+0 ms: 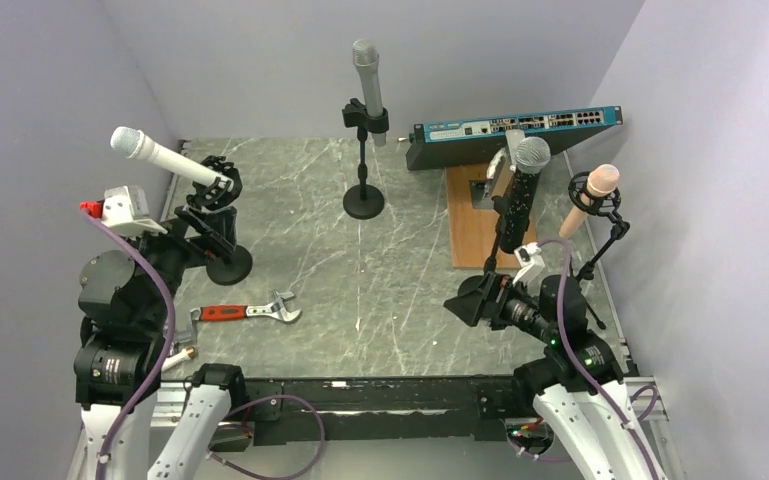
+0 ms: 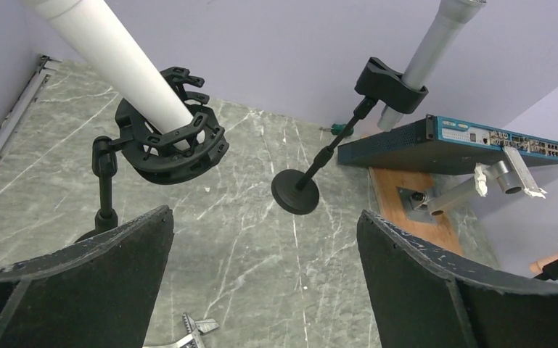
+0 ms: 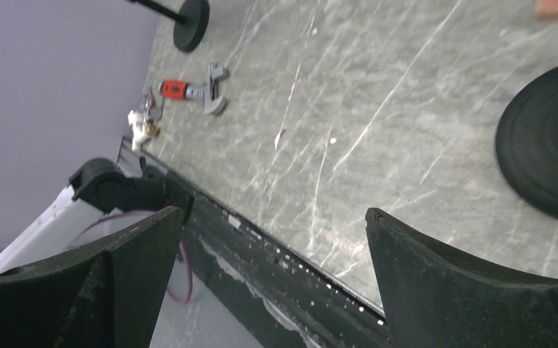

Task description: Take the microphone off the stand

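A white microphone [image 1: 155,152] rests tilted in a black shock mount [image 1: 215,185] on a stand at the left. It also shows in the left wrist view [image 2: 116,54] with its mount [image 2: 170,141]. A grey microphone [image 1: 368,80] stands in a clip on a centre-back stand [image 1: 364,203]. A black microphone with a mesh head [image 1: 525,180] and a tan microphone [image 1: 592,195] stand at the right. My left gripper [image 1: 203,225] is open and empty, below and beside the white microphone's mount [image 2: 265,290]. My right gripper [image 1: 468,300] is open and empty over the right-middle of the table.
A red-handled wrench [image 1: 250,311] lies near the front left. A blue network switch [image 1: 515,125] and a wooden board [image 1: 475,225] sit at the back right. A round stand base [image 3: 544,145] lies close to my right gripper. Walls close in on both sides.
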{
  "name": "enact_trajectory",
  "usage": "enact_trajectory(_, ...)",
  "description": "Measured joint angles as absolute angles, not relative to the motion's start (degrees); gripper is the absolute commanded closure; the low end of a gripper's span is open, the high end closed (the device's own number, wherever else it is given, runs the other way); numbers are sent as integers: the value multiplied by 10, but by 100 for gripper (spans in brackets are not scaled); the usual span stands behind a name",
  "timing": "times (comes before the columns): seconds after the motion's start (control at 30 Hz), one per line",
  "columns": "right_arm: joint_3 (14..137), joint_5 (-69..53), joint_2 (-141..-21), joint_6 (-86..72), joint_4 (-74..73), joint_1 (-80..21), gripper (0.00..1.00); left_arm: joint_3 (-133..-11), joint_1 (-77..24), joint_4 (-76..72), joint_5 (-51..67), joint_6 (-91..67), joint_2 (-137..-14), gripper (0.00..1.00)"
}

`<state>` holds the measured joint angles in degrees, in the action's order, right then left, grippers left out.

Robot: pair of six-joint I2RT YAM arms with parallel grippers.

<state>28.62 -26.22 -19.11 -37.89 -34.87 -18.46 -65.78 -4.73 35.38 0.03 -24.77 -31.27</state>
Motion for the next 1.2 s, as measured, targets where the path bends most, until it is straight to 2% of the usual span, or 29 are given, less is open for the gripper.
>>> enact_trajectory(0.27, 392, -138, -178, -346, -407, -184, 0, -654, -47, 346, 32, -248, -330, 1)
enact_trajectory(0.6, 556, -11, -197, -290, -462, -185, 0, -611, -47, 244, 249, -259, -362, 1)
enact_trajectory(0.77, 581, 14, -206, -250, -466, -184, 0, -597, -47, 193, 343, -278, -389, 1)
enact_trajectory(0.93, 592, 16, -229, -218, -445, -184, 0, -571, -58, 156, 389, -296, -397, 1)
enact_trajectory(1.03, 591, 20, -250, -205, -418, -185, 5, -566, -78, 144, 397, -299, -404, 1)
enact_trajectory(1.2, 585, 42, -273, -190, -376, -184, 21, -555, -115, 136, 397, -298, -407, 1)
